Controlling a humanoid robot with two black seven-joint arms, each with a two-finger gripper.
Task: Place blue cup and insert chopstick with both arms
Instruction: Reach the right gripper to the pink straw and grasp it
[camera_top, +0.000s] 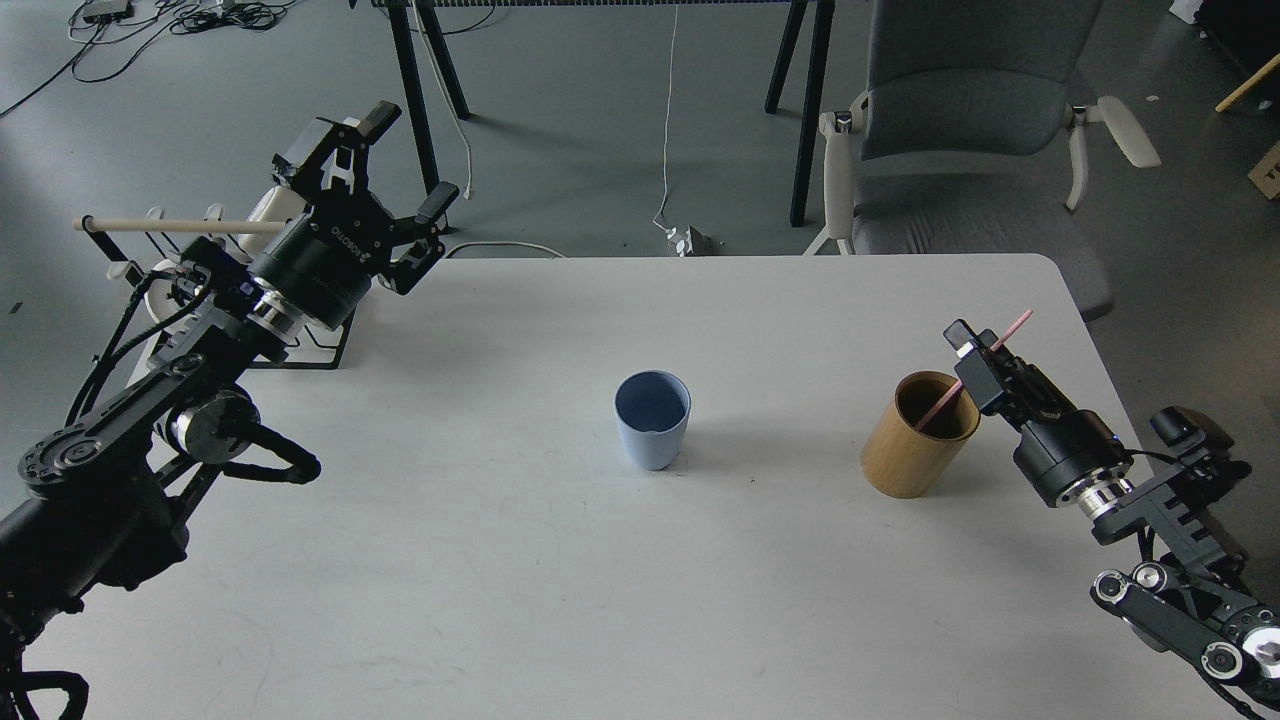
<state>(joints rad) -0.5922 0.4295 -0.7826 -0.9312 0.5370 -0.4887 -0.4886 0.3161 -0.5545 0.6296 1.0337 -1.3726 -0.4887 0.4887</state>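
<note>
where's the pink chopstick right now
In the head view, the chopstick is on the table's right side, its lower end inside the tan wooden cylinder, leaning up and right with the right gripper at its upper part.

chopstick (985, 350) lower end hidden inside wooden cylinder (915, 440), mug rack (200, 250) mostly behind left arm

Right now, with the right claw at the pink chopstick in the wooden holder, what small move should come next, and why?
Probably close the right claw. It appears half open at the chopstick, whose lower end still sits inside the tan wooden holder. The blue cup stands upright and empty mid-table, ready; the left claw is open, well clear.
</note>
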